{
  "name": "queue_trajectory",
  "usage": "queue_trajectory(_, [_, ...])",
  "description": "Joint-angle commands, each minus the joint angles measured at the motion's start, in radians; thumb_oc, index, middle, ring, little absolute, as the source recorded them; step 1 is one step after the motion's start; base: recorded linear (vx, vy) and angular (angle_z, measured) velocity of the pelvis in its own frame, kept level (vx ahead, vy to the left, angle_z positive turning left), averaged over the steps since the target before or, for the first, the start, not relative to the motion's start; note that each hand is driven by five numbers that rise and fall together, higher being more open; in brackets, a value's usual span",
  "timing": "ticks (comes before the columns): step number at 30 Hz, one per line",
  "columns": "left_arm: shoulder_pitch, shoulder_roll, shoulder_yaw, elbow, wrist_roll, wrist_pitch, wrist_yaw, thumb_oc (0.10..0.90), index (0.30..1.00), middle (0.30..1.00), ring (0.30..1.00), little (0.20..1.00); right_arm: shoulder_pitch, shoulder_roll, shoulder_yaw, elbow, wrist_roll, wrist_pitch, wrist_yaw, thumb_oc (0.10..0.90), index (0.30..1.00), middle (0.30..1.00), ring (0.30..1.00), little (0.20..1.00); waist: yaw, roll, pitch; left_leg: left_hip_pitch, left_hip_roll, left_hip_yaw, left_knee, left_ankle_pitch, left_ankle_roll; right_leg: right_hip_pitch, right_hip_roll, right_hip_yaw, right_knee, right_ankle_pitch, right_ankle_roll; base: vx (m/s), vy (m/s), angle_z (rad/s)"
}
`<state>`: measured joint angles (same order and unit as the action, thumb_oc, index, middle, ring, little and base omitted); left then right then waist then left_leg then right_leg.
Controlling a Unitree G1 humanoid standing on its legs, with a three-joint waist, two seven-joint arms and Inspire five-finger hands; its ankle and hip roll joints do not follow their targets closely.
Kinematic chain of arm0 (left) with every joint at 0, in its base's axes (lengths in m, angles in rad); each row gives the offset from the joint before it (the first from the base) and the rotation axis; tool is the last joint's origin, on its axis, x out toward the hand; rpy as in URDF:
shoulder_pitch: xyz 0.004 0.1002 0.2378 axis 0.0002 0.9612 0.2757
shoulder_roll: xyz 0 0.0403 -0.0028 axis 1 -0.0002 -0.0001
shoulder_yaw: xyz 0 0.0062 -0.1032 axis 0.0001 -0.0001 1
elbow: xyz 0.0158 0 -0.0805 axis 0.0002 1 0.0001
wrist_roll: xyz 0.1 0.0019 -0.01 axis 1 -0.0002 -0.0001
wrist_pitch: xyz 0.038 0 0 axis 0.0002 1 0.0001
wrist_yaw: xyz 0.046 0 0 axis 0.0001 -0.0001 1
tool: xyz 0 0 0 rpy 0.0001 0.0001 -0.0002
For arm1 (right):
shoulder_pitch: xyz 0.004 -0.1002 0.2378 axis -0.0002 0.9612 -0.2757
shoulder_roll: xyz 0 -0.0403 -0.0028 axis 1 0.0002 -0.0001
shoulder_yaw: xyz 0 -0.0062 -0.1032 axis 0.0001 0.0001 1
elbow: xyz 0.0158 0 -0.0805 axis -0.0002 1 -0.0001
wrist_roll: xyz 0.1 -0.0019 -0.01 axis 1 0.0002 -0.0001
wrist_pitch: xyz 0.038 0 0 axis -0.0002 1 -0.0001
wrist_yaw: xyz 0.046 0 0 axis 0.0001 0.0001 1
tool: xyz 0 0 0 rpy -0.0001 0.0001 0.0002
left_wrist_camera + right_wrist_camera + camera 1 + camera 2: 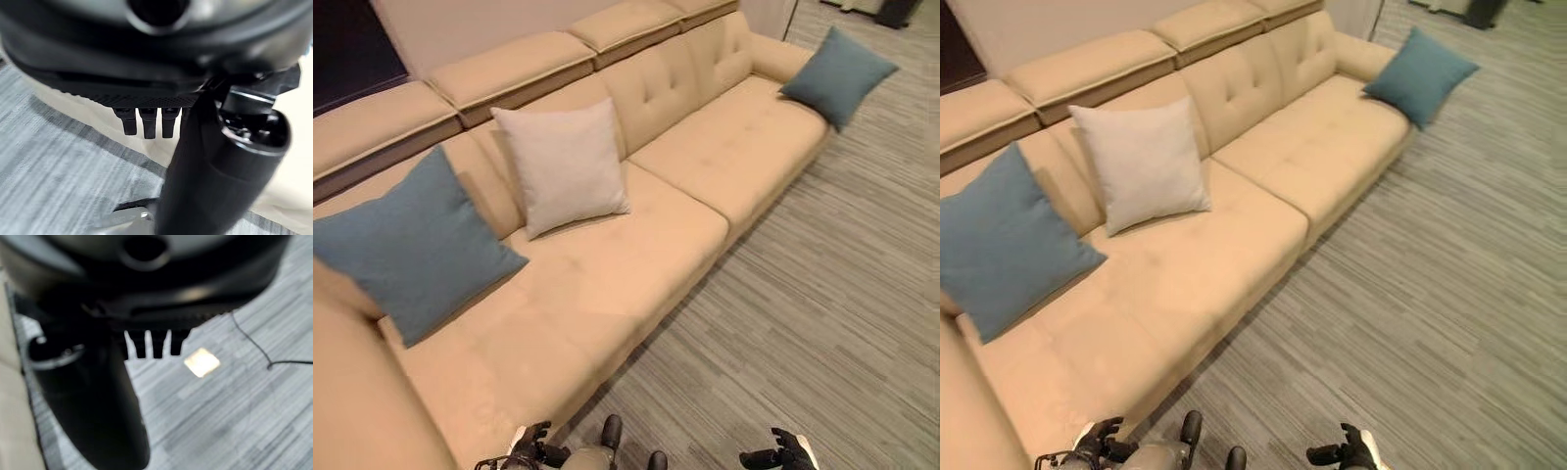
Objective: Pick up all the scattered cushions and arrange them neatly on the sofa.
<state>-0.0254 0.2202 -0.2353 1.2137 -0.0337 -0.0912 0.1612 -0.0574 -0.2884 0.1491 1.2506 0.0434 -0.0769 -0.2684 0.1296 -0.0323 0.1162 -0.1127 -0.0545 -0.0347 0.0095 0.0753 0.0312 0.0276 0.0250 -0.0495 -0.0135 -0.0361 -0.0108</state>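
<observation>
A long beige sofa point(607, 284) runs from the near left to the far right. Three cushions are on it. One blue cushion point(411, 245) leans against the backrest at the near end. A cream cushion point(566, 164) stands upright against the backrest beside it. A second blue cushion point(837, 73) leans at the far end by the armrest and juts past the seat's edge. My left hand point(530, 452) hangs low by the sofa's front, fingers point(146, 122) relaxed and empty. My right hand point(783, 455) hangs over the carpet, its fingers point(151, 345) also straight and holding nothing.
Grey striped carpet point(822, 323) spreads in front of the sofa and to its right. A dark object point(901, 10) stands on the floor far off at the top right. A bright patch of light point(201, 362) lies on the carpet under my right hand.
</observation>
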Motion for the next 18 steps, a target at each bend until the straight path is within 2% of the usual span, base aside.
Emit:
queue_trajectory(1, [-0.029, 0.025, 0.008, -0.010, 0.025, -0.025, -0.001, 0.800, 0.900, 0.900, 0.900, 0.900, -0.029, -0.032, 0.014, -0.041, -0.020, -0.027, -0.017, 0.800, 0.900, 0.900, 0.900, 0.900, 0.028, -0.016, -0.021, -0.053, -0.040, -0.006, 0.156, -0.135, -0.001, -0.054, -0.059, -0.091, 0.274, -0.040, 0.136, 0.07, 0.053, -0.68])
queue_trajectory(2, [-0.030, 0.029, 0.009, -0.016, 0.024, -0.025, 0.000, 0.800, 0.900, 0.900, 0.900, 0.900, -0.038, -0.032, 0.016, -0.045, -0.025, -0.027, -0.015, 0.800, 0.900, 0.900, 0.900, 0.900, 0.019, -0.009, -0.010, -0.042, -0.035, -0.008, 0.158, -0.138, 0.011, -0.102, -0.070, -0.095, 0.364, -0.010, 0.158, 0.05, 0.079, -0.43])
queue_trajectory(3, [-0.037, 0.036, 0.008, -0.019, 0.019, -0.026, 0.005, 0.800, 0.900, 0.900, 0.900, 0.900, -0.049, -0.032, 0.019, -0.057, -0.032, -0.028, -0.013, 0.800, 0.900, 0.900, 0.900, 0.900, 0.004, 0.012, 0.008, -0.017, -0.024, -0.017, 0.149, -0.144, 0.027, -0.182, -0.098, -0.122, 0.492, 0.035, 0.183, 0.11, 0.089, -0.26])
queue_trajectory(4, [-0.038, 0.036, 0.010, -0.019, 0.014, -0.027, 0.009, 0.800, 0.900, 0.900, 0.900, 0.900, -0.053, -0.030, 0.021, -0.059, -0.035, -0.027, -0.013, 0.800, 0.900, 0.900, 0.900, 0.900, 0.000, 0.018, 0.011, 0.002, -0.023, -0.019, 0.137, -0.149, 0.030, -0.199, -0.129, -0.150, 0.497, 0.034, 0.178, 0.13, 0.060, 0.00])
queue_trajectory(6, [-0.037, 0.035, 0.009, -0.020, 0.013, -0.029, 0.009, 0.800, 0.900, 0.900, 0.900, 0.900, -0.053, -0.031, 0.022, -0.059, -0.036, -0.027, -0.011, 0.800, 0.900, 0.900, 0.900, 0.900, -0.003, 0.021, 0.010, 0.016, -0.022, -0.023, 0.128, -0.154, 0.031, -0.203, -0.147, -0.166, 0.473, 0.026, 0.167, 0.14, -0.026, 0.07])
queue_trajectory(7, [-0.037, 0.034, 0.009, -0.019, 0.014, -0.030, 0.007, 0.800, 0.900, 0.900, 0.900, 0.900, -0.057, -0.039, 0.025, -0.061, -0.040, -0.026, -0.009, 0.800, 0.900, 0.900, 0.900, 0.900, -0.010, 0.025, 0.007, 0.043, -0.017, -0.034, 0.106, -0.166, 0.026, -0.220, -0.164, -0.176, 0.378, 0.005, 0.141, 0.21, -0.095, 0.07])
queue_trajectory(9, [-0.040, 0.033, 0.008, -0.014, 0.016, -0.032, 0.007, 0.800, 0.900, 0.900, 0.900, 0.900, -0.060, -0.041, 0.025, -0.062, -0.038, -0.026, -0.009, 0.800, 0.900, 0.900, 0.900, 0.900, -0.016, 0.023, 0.009, 0.058, -0.017, -0.041, 0.101, -0.173, 0.022, -0.223, -0.165, -0.166, 0.329, 0.015, 0.138, 0.17, -0.086, 0.03])
queue_trajectory(11, [-0.043, 0.029, 0.007, 0.001, 0.017, -0.035, 0.007, 0.800, 0.900, 0.900, 0.900, 0.900, -0.062, -0.043, 0.023, -0.061, -0.034, -0.024, -0.011, 0.800, 0.900, 0.900, 0.900, 0.900, -0.031, 0.017, 0.009, 0.081, -0.021, -0.057, 0.091, -0.187, 0.014, -0.252, -0.162, -0.126, 0.238, 0.055, 0.145, 0.23, -0.145, 0.09])
queue_trajectory(12, [-0.042, 0.025, 0.009, 0.012, 0.014, -0.036, 0.009, 0.800, 0.900, 0.900, 0.900, 0.900, -0.061, -0.045, 0.018, -0.061, -0.028, -0.024, -0.012, 0.800, 0.900, 0.900, 0.900, 0.900, -0.046, 0.015, 0.008, 0.103, -0.020, -0.078, 0.084, -0.198, 0.004, -0.272, -0.165, -0.080, 0.179, 0.091, 0.157, 0.33, -0.241, 0.18])
queue_trajectory(15, [-0.027, 0.017, 0.016, 0.034, 0.017, -0.039, 0.012, 0.800, 0.900, 0.900, 0.900, 0.900, -0.053, -0.048, 0.024, -0.060, -0.030, -0.027, -0.008, 0.800, 0.900, 0.900, 0.900, 0.900, -0.050, 0.003, -0.013, 0.133, -0.010, -0.089, 0.079, -0.224, -0.015, -0.231, -0.167, -0.091, 0.112, 0.108, 0.155, 0.28, -0.232, 0.38])
queue_trajectory(18, [-0.028, 0.010, 0.016, 0.034, 0.007, -0.037, 0.013, 0.800, 0.900, 0.900, 0.900, 0.900, -0.046, -0.049, 0.027, -0.064, -0.018, -0.036, -0.011, 0.800, 0.900, 0.900, 0.900, 0.900, -0.050, -0.005, -0.025, 0.117, 0.027, -0.097, 0.117, -0.226, -0.054, -0.189, -0.143, -0.099, 0.084, 0.089, 0.132, 0.18, -0.248, 0.31])
